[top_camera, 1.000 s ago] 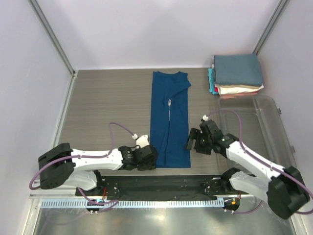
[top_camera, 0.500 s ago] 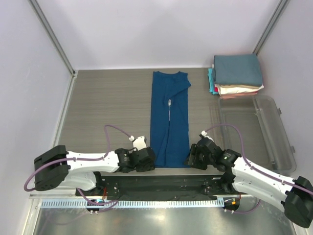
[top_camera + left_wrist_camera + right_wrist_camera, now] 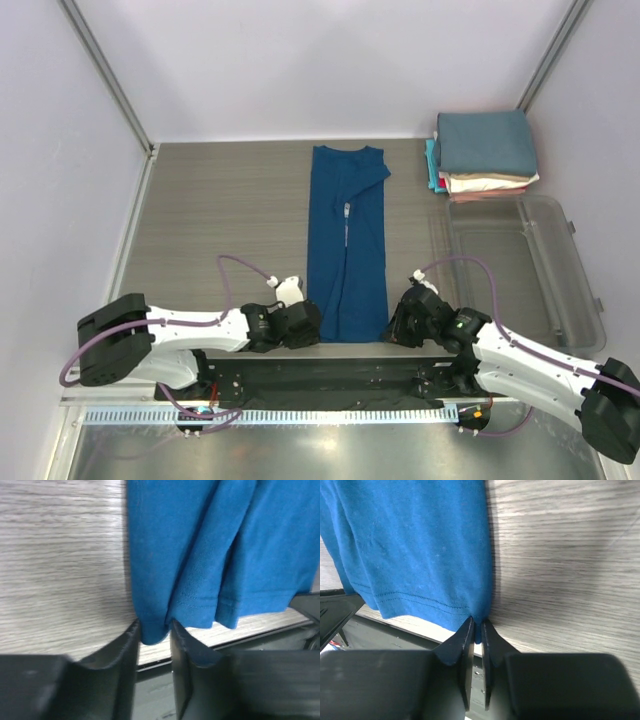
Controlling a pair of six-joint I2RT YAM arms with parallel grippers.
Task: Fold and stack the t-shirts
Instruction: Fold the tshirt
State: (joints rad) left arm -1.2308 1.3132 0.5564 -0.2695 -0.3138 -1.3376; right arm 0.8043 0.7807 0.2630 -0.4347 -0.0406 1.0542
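Observation:
The royal-blue t-shirt [image 3: 347,250] lies in the middle of the table as a long narrow strip, collar at the far end and hem toward me. My left gripper [image 3: 306,325] is at the hem's near-left corner. In the left wrist view the bunched corner of the t-shirt [image 3: 210,540] fills the gap of the left gripper [image 3: 153,630] and touches both fingers. My right gripper [image 3: 394,322] is at the near-right corner. In the right wrist view the right gripper [image 3: 476,625] pinches the thin edge of the t-shirt [image 3: 410,545].
A stack of folded tees [image 3: 485,155], slate-blue on top, sits at the back right corner. A clear plastic bin [image 3: 525,270] stands along the right side in front of it. The black base rail [image 3: 320,375] runs just in front of the hem.
My right gripper came in and toward me to the hem's near-right corner and closed on it. My left gripper stayed at the near-left corner and narrowed onto the cloth.

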